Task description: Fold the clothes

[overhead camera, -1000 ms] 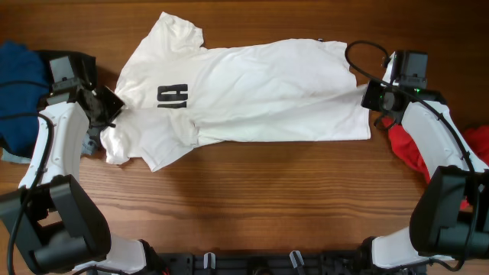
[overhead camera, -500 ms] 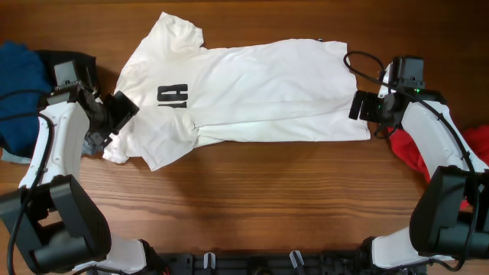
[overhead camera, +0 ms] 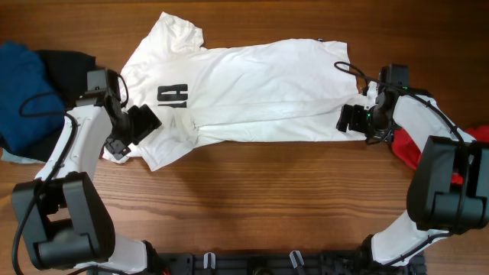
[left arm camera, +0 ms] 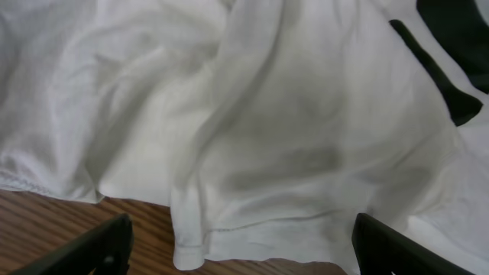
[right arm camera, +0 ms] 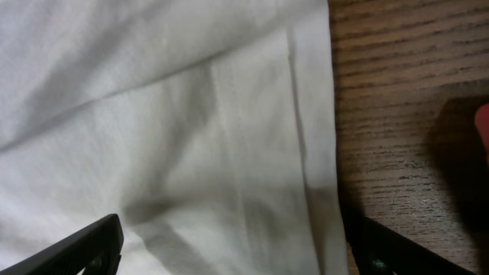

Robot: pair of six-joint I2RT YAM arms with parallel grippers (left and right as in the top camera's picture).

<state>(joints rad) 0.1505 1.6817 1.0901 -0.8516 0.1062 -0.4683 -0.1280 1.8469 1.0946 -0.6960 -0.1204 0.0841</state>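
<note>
The white T-shirt (overhead camera: 252, 92) lies spread across the table, partly folded along its length, black lettering (overhead camera: 173, 95) near its left end. My left gripper (overhead camera: 141, 124) hovers open over the lower left sleeve. In the left wrist view the wide-apart fingers (left arm camera: 99, 248) frame a rolled sleeve hem (left arm camera: 191, 244), and nothing sits between them. My right gripper (overhead camera: 353, 120) stands open over the shirt's bottom hem at the right end. In the right wrist view its fingertips (right arm camera: 76, 248) straddle the stitched hem (right arm camera: 306, 153). A red garment (overhead camera: 409, 149) lies behind the right arm.
A blue garment (overhead camera: 19, 84) and a black one (overhead camera: 65, 61) are piled at the far left edge. Bare wooden table (overhead camera: 260, 191) runs along the front. A sliver of red (right arm camera: 483, 126) shows at the right wrist view's edge.
Both grippers have opened wide. The left one moved right onto the sleeve, and the right one moved left and forward onto the hem. The shirt has hardly shifted.
</note>
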